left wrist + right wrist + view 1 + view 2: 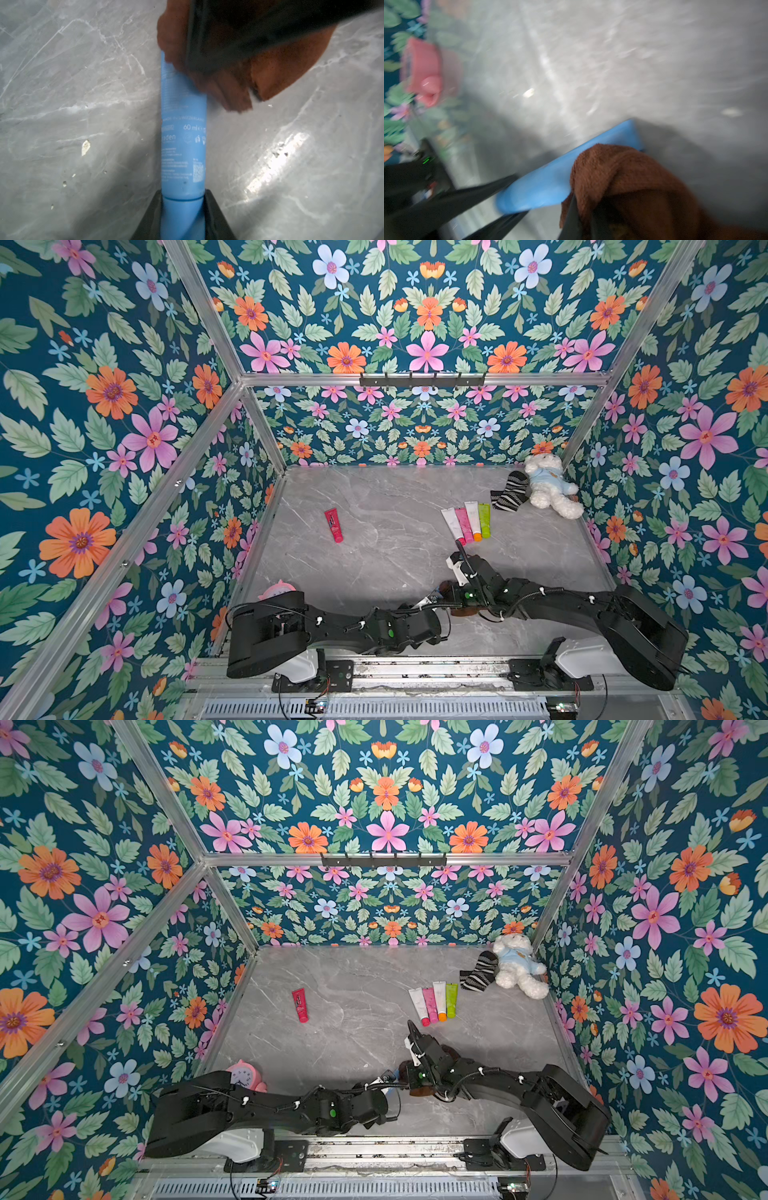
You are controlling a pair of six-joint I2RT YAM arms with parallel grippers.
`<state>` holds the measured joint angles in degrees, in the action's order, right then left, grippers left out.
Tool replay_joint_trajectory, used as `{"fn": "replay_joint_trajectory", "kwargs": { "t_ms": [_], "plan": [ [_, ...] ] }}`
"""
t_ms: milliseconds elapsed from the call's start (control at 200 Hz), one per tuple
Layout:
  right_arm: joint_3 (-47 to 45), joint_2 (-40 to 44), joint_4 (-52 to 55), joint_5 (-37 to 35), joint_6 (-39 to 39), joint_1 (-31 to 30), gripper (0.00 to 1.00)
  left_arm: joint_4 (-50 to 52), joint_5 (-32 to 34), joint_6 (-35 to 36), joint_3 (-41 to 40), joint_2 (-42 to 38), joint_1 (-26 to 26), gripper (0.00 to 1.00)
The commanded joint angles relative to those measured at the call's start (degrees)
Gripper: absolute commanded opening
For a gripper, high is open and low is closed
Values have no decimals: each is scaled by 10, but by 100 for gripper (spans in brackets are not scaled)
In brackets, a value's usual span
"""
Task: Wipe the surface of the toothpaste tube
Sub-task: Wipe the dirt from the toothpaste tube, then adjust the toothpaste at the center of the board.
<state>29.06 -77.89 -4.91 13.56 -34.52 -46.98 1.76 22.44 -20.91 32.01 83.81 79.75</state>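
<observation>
1. My left gripper (182, 194) is clamped on the blue toothpaste tube (184, 145) at its cap end, one jaw on each side, narrow gap filled by the tube.
2. The tube points straight away from my left wrist. White print faces up on it.
3. My right gripper (583, 218) is closed tight on a brown cloth (623, 166), and the cloth bunches around the jaws.
4. The cloth touches the tube on the half toward the crimped end. In the right wrist view the crimped tip sticks out past the cloth.
5. The right wrist view is blurred, so there is no fine detail there.
6. Tube location: front centre of the grey marble table (374, 497), where my two arm ends meet. In both top views the arms mostly hide it and only a bit of blue shows beside the cloth (467, 611) (419, 1091).
7. I cannot tell whether the tube's far end touches the table.
8. A red tube (333, 525) lies alone, mid-left on the table, well apart from my grippers.
9. A row of four tubes (467, 522) lies side by side on the right half of the table, just beyond my right arm.
10. A striped sock (509, 491) and a white plush bear (548, 487) sit together in the far right corner.
11. A pink alarm clock (245, 1075) stands at the front left, beside my left arm's base.
</observation>
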Motion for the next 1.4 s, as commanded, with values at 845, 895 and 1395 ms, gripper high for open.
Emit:
{"fn": "replay_joint_trajectory", "kwargs": {
  "t_ms": [845,895,1395],
  "plan": [
    [-15,97,171,-76,2,79,0,50,32,-114,15,-23,-44,0],
    [-17,120,190,-76,5,78,0,64,35,-136,25,-15,-53,0],
    [-56,266,247,-58,18,82,0,36,-177,-134,89,-23,-124,55]
  ]
}}
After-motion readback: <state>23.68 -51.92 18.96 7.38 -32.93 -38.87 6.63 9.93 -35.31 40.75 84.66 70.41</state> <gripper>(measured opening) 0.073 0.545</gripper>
